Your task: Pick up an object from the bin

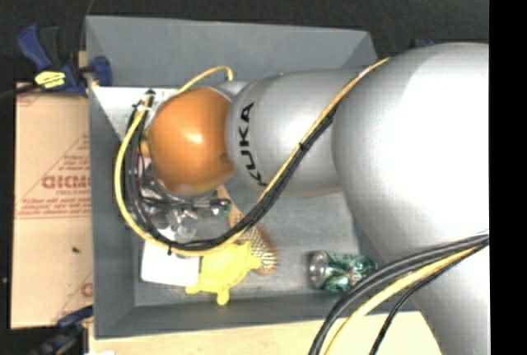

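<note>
Orange cover [189,143] on the wrist hides most of the gripper [183,217], which hangs low over the left half of the grey bin [247,47]. I cannot tell whether it is open, closed or gripping anything. Just below it lie a white card [165,267], a yellow rubbery toy [218,271] and a tan bristly piece [263,250]. A crushed green can [338,271] lies well apart, to the right.

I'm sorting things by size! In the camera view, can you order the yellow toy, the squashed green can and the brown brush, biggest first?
1. yellow toy
2. squashed green can, only a little smaller
3. brown brush, but it is partly hidden, so its place is unsure
</note>
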